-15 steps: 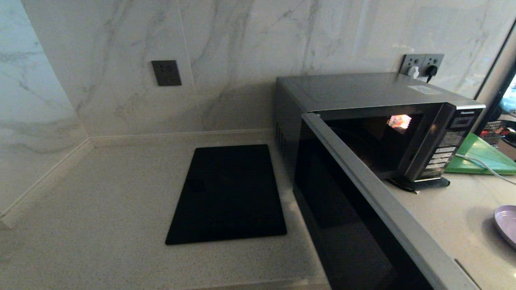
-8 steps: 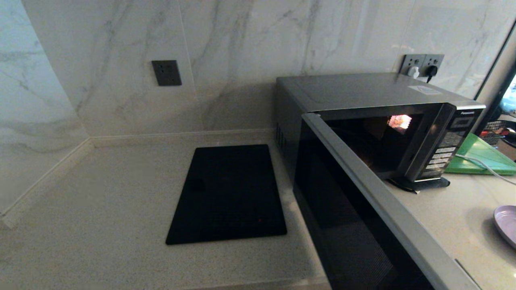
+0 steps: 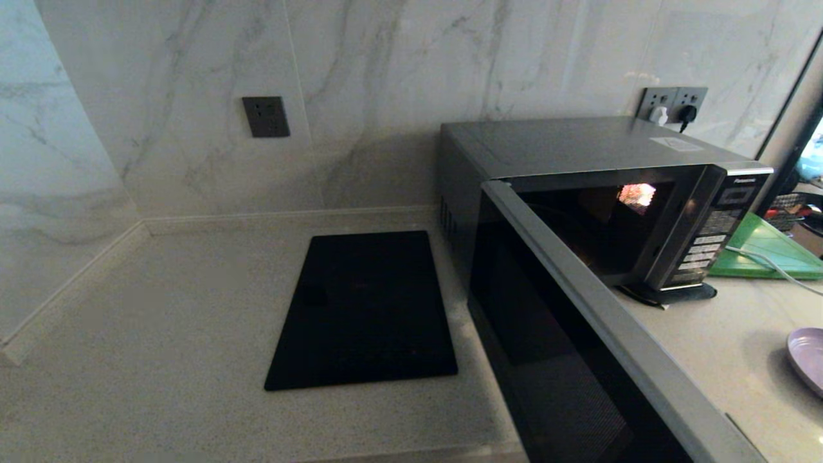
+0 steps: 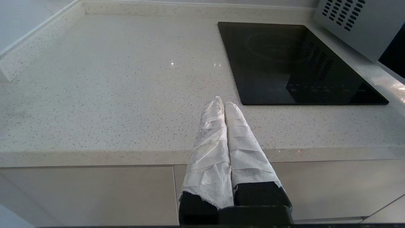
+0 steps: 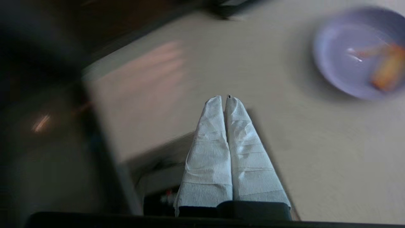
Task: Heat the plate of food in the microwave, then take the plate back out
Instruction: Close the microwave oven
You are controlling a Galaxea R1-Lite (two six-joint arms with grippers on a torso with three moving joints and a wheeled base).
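Across the last second the head view barely changes: the microwave (image 3: 604, 212) stands on the counter (image 3: 161, 334) with its door (image 3: 578, 347) swung wide open and its cavity dark, and the plate of food (image 3: 807, 357) sits on the counter to the right of the oven, just at the frame's edge. So the plate is already back out (taking it out looks done). The right gripper (image 5: 224, 99) hangs over the counter near the plate, its wrapped fingers pressed together and holding nothing. The left gripper (image 4: 221, 102) hovers by the black cooktop (image 4: 291, 63), fingers likewise clenched and empty.
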